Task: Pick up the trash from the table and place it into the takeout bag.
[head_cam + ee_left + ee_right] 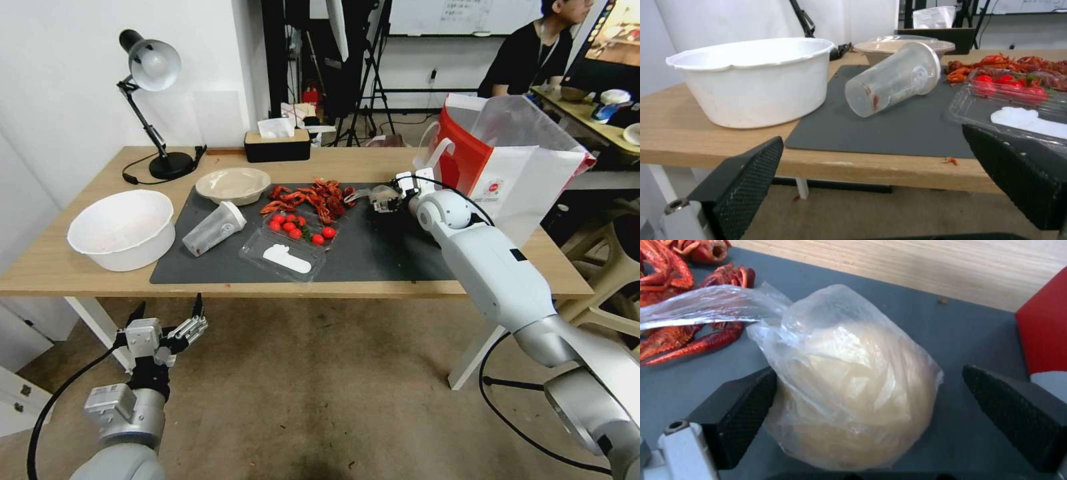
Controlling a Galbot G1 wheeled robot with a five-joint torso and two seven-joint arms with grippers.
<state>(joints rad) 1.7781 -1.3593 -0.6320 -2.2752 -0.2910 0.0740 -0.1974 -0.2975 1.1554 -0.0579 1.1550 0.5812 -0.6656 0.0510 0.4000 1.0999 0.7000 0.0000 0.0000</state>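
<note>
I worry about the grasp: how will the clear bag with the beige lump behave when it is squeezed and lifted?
The clear bag looks thin and crinkled, so it will probably slip and deform. Its loose tail lies over the crayfish shells and may drag them. The right gripper has its jaws open around the bag.

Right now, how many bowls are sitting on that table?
2: a big white bowl on the bare wood at the table's left end, and a shallow beige bowl at the mat's far-left corner.
</note>
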